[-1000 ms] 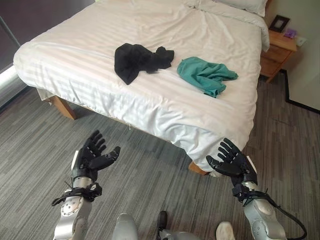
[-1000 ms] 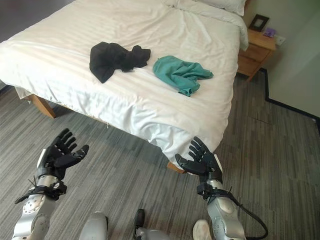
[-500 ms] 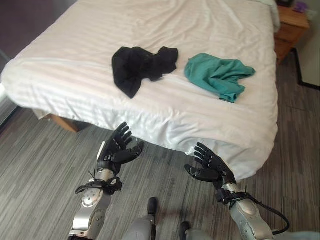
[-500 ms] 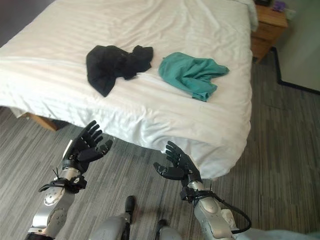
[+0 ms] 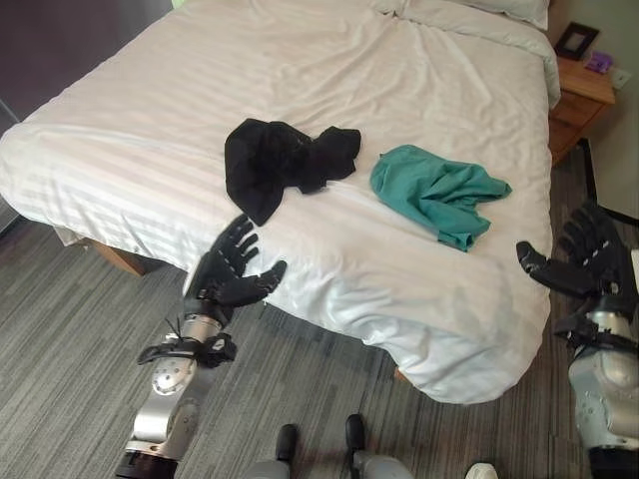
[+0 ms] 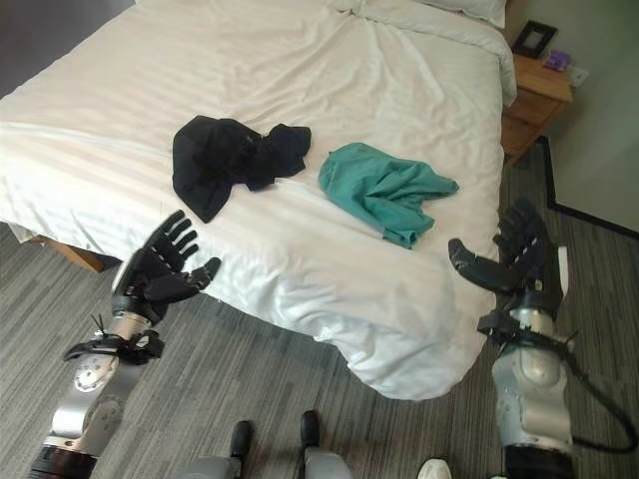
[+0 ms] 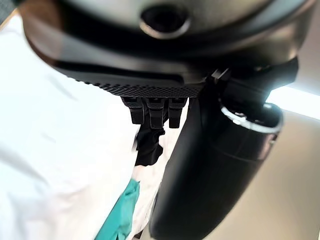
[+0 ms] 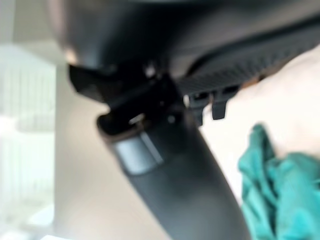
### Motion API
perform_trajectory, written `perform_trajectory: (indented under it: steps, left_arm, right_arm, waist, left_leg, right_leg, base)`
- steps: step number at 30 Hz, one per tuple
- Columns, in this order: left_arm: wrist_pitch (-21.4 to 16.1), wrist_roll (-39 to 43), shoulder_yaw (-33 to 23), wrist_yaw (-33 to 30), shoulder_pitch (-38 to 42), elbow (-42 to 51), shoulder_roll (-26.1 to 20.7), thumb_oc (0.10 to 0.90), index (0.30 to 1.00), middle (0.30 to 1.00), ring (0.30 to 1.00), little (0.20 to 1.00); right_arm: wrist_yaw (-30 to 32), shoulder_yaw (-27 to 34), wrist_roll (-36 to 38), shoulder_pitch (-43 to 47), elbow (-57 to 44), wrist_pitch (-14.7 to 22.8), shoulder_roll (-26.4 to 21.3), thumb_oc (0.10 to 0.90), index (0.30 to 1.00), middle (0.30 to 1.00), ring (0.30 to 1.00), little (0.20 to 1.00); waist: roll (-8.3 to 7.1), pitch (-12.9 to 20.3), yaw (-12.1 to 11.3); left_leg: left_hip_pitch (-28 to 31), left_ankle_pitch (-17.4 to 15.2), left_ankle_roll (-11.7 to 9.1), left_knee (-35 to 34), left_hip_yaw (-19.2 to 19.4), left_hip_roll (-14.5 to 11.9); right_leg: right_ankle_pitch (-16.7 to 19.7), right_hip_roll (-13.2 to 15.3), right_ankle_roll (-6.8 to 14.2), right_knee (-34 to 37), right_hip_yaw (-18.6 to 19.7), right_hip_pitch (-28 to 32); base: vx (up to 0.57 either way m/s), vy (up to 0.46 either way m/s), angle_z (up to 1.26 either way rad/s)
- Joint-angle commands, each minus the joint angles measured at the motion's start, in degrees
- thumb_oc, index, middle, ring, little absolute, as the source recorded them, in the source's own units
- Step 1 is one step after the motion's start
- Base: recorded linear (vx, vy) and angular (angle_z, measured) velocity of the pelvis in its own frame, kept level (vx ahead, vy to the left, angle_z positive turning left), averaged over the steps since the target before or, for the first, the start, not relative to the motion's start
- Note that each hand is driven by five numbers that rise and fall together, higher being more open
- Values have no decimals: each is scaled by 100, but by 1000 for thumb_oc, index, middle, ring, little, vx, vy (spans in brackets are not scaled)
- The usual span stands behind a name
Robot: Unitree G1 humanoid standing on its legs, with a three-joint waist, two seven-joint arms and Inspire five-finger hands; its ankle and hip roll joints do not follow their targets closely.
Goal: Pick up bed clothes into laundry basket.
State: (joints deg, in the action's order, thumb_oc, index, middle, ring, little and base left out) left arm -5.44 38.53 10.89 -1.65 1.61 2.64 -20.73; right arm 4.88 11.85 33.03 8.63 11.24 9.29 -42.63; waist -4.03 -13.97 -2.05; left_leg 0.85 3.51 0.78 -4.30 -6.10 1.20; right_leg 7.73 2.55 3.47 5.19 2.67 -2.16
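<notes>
Crosswise, black garment [image 5: 283, 164] and teal garment [image 5: 439, 193] lie (crumpled) on bed [image 5: 329, 70].

A bed [image 5: 419, 329] with a white striped cover carries a crumpled black garment [image 5: 280, 160] and, just beside it without touching, a crumpled teal garment [image 5: 439, 192]; white pillows [image 5: 479, 12] lie at its head.

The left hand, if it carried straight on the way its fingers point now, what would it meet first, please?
Probably the black garment: the open left hand hangs at the bed edge, fingers aimed up toward it. It may brush the white cover first, since depth is unclear.
</notes>
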Motion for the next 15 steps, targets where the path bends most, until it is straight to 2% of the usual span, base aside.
perform_trajectory:
  steps: [1, 2, 3, 4, 5, 8, 9, 10, 11, 13, 15]
  left_arm:
    - [-484, 203, 645, 481, 620, 712, -236, 800, 900, 900, 900, 900]
    - [-485, 202, 625, 480, 623, 710, -224, 800, 900, 900, 900, 900]
    - [-414, 337, 883, 604, 592, 775, -354, 800, 900, 900, 900, 900]
    - [-415, 342, 861, 606, 592, 775, -336, 800, 900, 900, 900, 900]
    - [-344, 391, 1028, 720, 566, 818, -500, 800, 900, 900, 900, 900]
    - [-300, 425, 1315, 887, 583, 974, -776, 800, 900, 900, 900, 900]
    - [-308, 467, 1368, 995, 552, 1014, -872, 800, 900, 900, 900, 900]
    - [-307, 467, 1337, 996, 547, 1013, -838, 800, 900, 900, 900, 900]
    - [-338, 1102, 1374, 1169, 216, 1063, -855, 800, 900, 900, 900, 900]
    - [-309, 1253, 1312, 1206, 101, 1104, -855, 800, 900, 900, 900, 900]
    - [-284, 1181, 1265, 1275, -160, 1215, -1126, 800, 900, 900, 900, 900]
  right_arm:
    - [50, -187, 708, 1531, 879, 696, -1093, 800, 900, 900, 900, 900]
    - [32, -239, 729, 1599, 934, 715, -1115, 800, 900, 900, 900, 900]
    - [-34, -748, 636, 2162, 1512, 534, -1693, 800, 900, 900, 900, 900]
    - [-54, -835, 657, 2267, 1586, 550, -1720, 800, 900, 900, 900, 900]
    - [-54, -1821, -96, 3219, 2090, 241, -2378, 800, 900, 900, 900, 900]
    - [-131, -3687, -1418, 4868, 2624, 49, -2944, 800, 900, 900, 900, 900]
    - [-117, -4573, -2092, 5597, 2822, 11, -3077, 800, 900, 900, 900, 900]
    - [-119, -4715, -2080, 5746, 2865, 16, -3061, 800, 900, 900, 900, 900]
    - [-36, -5604, -2413, 6693, 3549, -25, -2826, 800, 900, 900, 900, 900]
    - [-51, -5929, -2469, 7087, 3817, -50, -2720, 800, 900, 900, 900, 900]
    - [-108, -6648, -2960, 7831, 4501, -134, -2474, 800, 900, 900, 900, 900]
  waist:
    - [-331, 520, -227]
    - [-320, 514, -204]
    - [-411, 496, -313]
    - [-391, 489, -293]
    - [-440, 464, -385]
    - [-479, 425, -480]
    - [-448, 398, -512]
    - [-419, 406, -478]
    - [-399, 350, -629]
    - [-351, 317, -657]
    - [-279, 236, -771]
  left_leg:
    - [-355, -79, 25, 177, -210, 73]
    - [-358, -81, 25, 181, -215, 74]
    - [-364, -110, 0, 147, -289, 57]
    - [-356, -113, -1, 142, -289, 54]
    - [-396, -68, -34, 107, -314, 40]
    - [-421, -2, -72, 32, -359, 24]
    - [-413, -11, -91, 31, -378, 16]
    - [-434, 9, -91, 27, -381, 19]
    - [-485, 30, -114, 7, -454, 22]
    - [-529, 44, -121, 9, -472, 26]
    - [-688, 133, -155, -48, -558, 54]
  right_leg:
    - [-432, 77, 334, -389, -168, 8]
    - [-430, 77, 333, -384, -173, 11]
    - [-464, 60, 328, -334, -231, 53]
    - [-468, 58, 326, -332, -231, 60]
    - [-451, 63, 323, -333, -270, 36]
    - [-444, 61, 314, -349, -305, 0]
    - [-490, 63, 318, -367, -332, 18]
    - [-474, 67, 321, -363, -333, -1]
    - [-471, 102, 315, -347, -428, -38]
    - [-452, 111, 308, -329, -452, -69]
    - [-377, 118, 301, -199, -534, -163]
  base:
    - [-27, -59, 29]
    - [57, -80, 24]
    - [54, -37, 13]
    - [54, -49, 11]
    - [6, -18, 11]
    - [12, -1, 13]
    - [14, 3, 8]
    - [42, -46, 13]
    - [27, -42, 17]
    - [5, -47, 18]
    - [-20, -41, 12]
